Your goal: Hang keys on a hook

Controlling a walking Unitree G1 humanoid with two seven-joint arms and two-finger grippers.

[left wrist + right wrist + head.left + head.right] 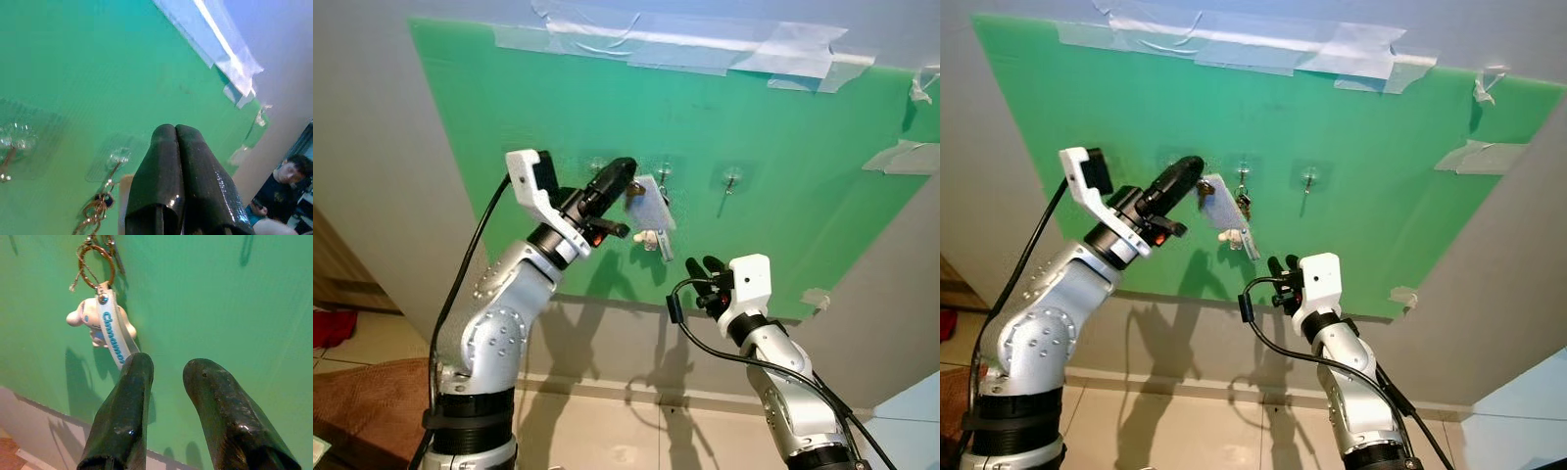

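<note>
**Keys hanging at the centre hook of the green board**

Eye views: The left gripper (625,172) is raised against the green board (783,196), fingers pressed together, tip beside the keys (651,211). The keys hang from the centre hook (663,174) of 3; the right hook (731,178) is bare. The right gripper (707,266) sits lower, near the board's bottom edge.

Left wrist view: The fingers (183,181) touch along their length, holding a key with a pale card tag.

Right wrist view: The fingers (122,416) are narrowly parted, empty. A white figure keychain (105,323) hangs with the key ring.
</note>
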